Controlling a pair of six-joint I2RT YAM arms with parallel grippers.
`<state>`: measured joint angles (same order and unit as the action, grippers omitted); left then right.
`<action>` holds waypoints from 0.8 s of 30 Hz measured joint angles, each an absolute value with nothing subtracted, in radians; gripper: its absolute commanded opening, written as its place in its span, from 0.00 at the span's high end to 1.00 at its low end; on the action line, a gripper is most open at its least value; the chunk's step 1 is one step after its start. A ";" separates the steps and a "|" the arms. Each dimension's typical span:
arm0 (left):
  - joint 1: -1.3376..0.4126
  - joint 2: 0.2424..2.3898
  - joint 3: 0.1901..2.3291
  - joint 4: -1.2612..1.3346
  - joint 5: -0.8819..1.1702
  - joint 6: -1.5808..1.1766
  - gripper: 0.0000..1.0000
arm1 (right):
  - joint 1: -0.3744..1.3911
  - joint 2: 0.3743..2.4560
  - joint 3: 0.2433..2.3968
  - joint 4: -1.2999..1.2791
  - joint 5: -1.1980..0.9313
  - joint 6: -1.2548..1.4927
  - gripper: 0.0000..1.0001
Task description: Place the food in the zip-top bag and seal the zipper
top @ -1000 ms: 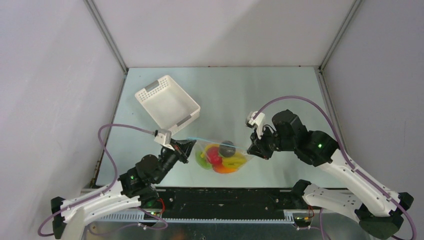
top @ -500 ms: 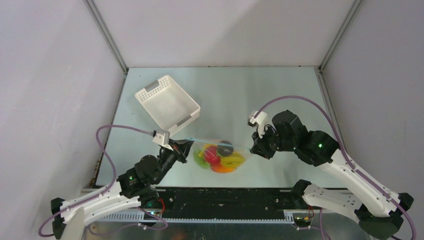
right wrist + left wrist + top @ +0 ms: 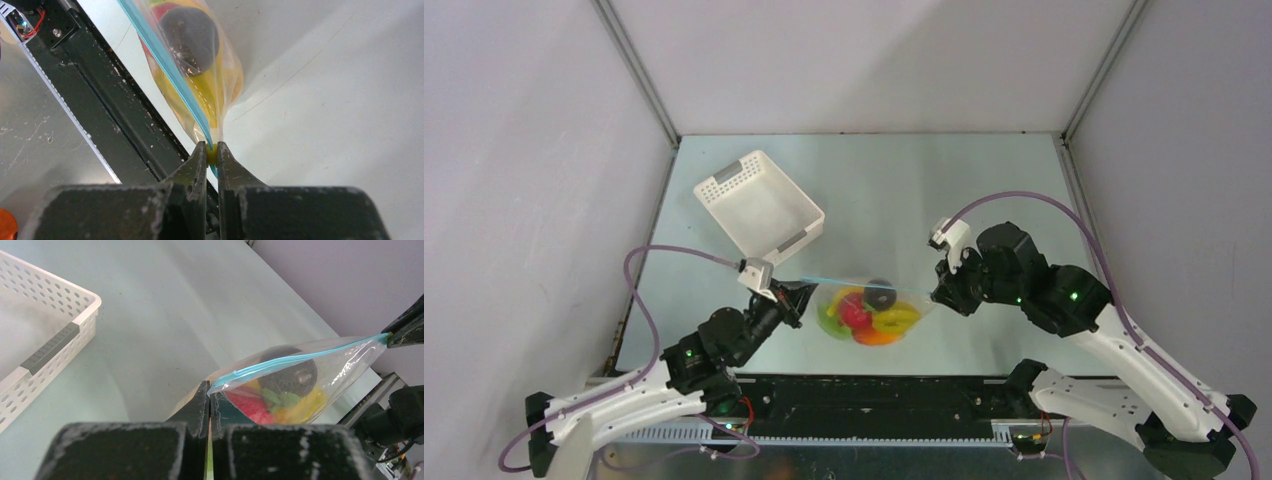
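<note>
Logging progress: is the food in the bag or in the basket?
Inside: the food shows through the clear zip-top bag, pinched between left gripper and right gripper; the white basket is empty.

In the top view, the bag [image 3: 870,316] hangs at lower centre of the frame. The left gripper [image 3: 795,294] pinches its left corner and the right gripper [image 3: 937,293] its right corner. The food [image 3: 856,312] lies inside, below the zipper [image 3: 854,284] along the upper edge. The basket [image 3: 759,205] sits on the table [image 3: 984,180], upper left of the bag and apart from it.
</note>
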<state>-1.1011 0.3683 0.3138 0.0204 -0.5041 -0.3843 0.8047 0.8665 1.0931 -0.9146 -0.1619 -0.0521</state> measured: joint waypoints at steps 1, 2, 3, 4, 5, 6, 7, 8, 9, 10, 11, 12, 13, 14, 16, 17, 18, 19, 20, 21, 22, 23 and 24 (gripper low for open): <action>-1.101 0.375 0.317 0.020 -0.498 -0.381 1.00 | 0.803 0.861 1.093 -0.915 -0.160 -0.052 0.94; -1.101 0.383 0.321 0.021 -0.492 -0.376 1.00 | 0.802 0.856 1.093 -0.915 -0.157 -0.052 0.93; -1.101 0.389 0.323 0.021 -0.489 -0.373 1.00 | 0.801 0.851 1.093 -0.915 -0.155 -0.052 0.90; -1.101 0.395 0.326 0.022 -0.485 -0.366 1.00 | 0.801 0.849 1.093 -0.916 -0.155 -0.051 0.89; -1.101 0.401 0.329 0.022 -0.482 -0.364 1.00 | 0.801 0.847 1.093 -0.917 -0.155 -0.051 0.86; -1.100 0.408 0.332 0.024 -0.478 -0.359 1.00 | 0.801 0.847 1.093 -0.920 -0.159 -0.052 0.86; -1.098 0.413 0.333 0.027 -0.476 -0.357 1.00 | 0.801 0.847 1.092 -0.921 -0.164 -0.052 0.84; -1.097 0.418 0.334 0.031 -0.472 -0.356 1.00 | 0.800 0.847 1.087 -0.922 -0.168 -0.052 0.82; -1.096 0.422 0.334 0.035 -0.467 -0.356 1.00 | 0.799 0.847 1.082 -0.923 -0.172 -0.052 0.73; -1.096 0.427 0.334 0.038 -0.464 -0.356 1.00 | 0.799 0.848 1.077 -0.924 -0.174 -0.052 0.66; -1.095 0.434 0.334 0.043 -0.458 -0.356 1.00 | 0.798 0.850 1.073 -0.927 -0.180 -0.054 0.54; -1.095 0.438 0.334 0.047 -0.452 -0.356 1.00 | 0.798 0.853 1.069 -0.928 -0.185 -0.052 0.50; -1.094 0.444 0.334 0.052 -0.441 -0.356 1.00 | 0.798 0.857 1.066 -0.929 -0.192 -0.054 0.44; -1.094 0.450 0.334 0.057 -0.436 -0.356 1.00 | 0.798 0.861 1.064 -0.929 -0.198 -0.056 0.39; -1.094 0.462 0.334 0.067 -0.425 -0.357 1.00 | 0.801 0.865 1.061 -0.927 -0.209 -0.057 0.34; -1.094 0.466 0.334 0.070 -0.422 -0.357 1.00 | 0.804 0.865 1.060 -0.923 -0.215 -0.058 0.32; -1.094 0.472 0.335 0.070 -0.415 -0.357 1.00 | 0.808 0.865 1.060 -0.914 -0.222 -0.058 0.31; -1.094 0.476 0.335 0.073 -0.413 -0.357 1.00 | 0.814 0.865 1.060 -0.904 -0.230 -0.060 0.30; -1.093 0.478 0.335 0.073 -0.411 -0.357 1.00 | 0.822 0.864 1.060 -0.891 -0.236 -0.060 0.29; -1.093 0.478 0.335 0.074 -0.411 -0.357 1.00 | 0.832 0.863 1.060 -0.878 -0.242 -0.062 0.29; -1.093 0.478 0.335 0.075 -0.410 -0.358 1.00 | 0.845 0.863 1.060 -0.862 -0.246 -0.064 0.29; -1.093 0.478 0.335 0.078 -0.410 -0.358 1.00 | 0.854 0.863 1.060 -0.851 -0.249 -0.065 0.29; -1.093 0.478 0.335 0.080 -0.409 -0.358 1.00 | 0.864 0.865 1.060 -0.839 -0.251 -0.069 0.29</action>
